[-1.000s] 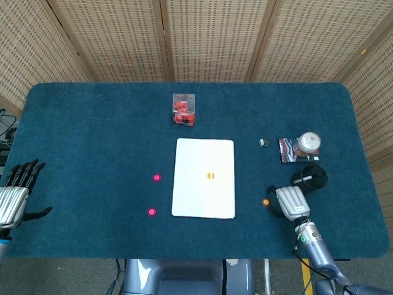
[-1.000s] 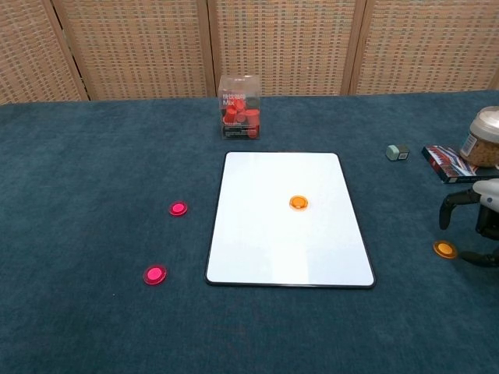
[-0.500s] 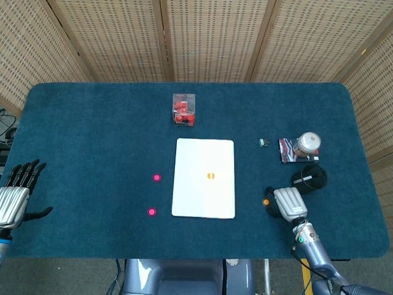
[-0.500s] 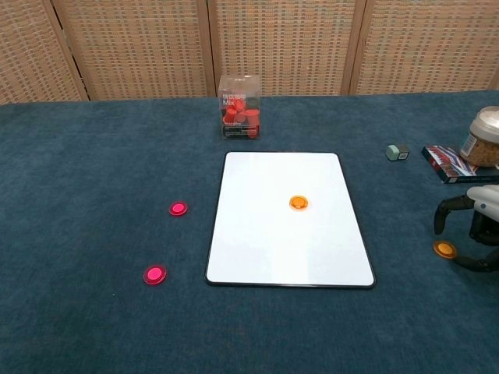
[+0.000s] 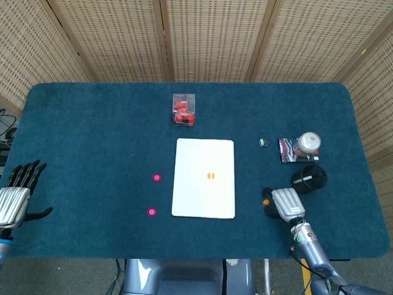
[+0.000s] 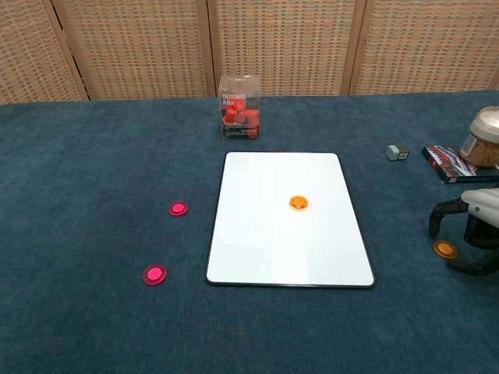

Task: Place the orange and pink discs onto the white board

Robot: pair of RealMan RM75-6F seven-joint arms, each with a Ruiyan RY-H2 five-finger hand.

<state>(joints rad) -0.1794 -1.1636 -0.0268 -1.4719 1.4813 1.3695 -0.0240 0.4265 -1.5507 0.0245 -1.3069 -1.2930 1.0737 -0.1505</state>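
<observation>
Woven cane screens stand ahead of us, and before us lies a table [image 5: 92, 123] covered in dark blue felt.

At the far left, near the front left corner, we see our left hand [image 5: 15, 196] held above the table's edge with its fingers stretched out and apart, holding nothing; only the head view shows it.

Next come two pink discs on the felt, left of the board: one nearer the front edge [image 6: 154, 274], the other [image 6: 178, 208] a little further back and slightly to the right. Both lie apart from the board.

Toward the back edge, near the table's middle, stands a clear box [image 6: 239, 107] with red pieces inside.

In front of it the white board [image 6: 265, 249] lies flat at the table's centre. One orange disc [image 6: 298, 202] already sits on it, right of its middle.

Right of the board, near its front right corner, a second orange disc [image 6: 444, 249] lies on the felt. Our right hand [image 6: 477, 226] hangs over it, thumb and fingers curved down on either side of the disc with a gap between them; we cannot tell whether any fingertip touches it.

Behind that hand sit a black ring-shaped thing [image 5: 309, 177], a small grey cube [image 6: 397, 152], and a jar [image 6: 485, 138] standing on a flat printed pack [image 6: 444, 162] near the right edge.
</observation>
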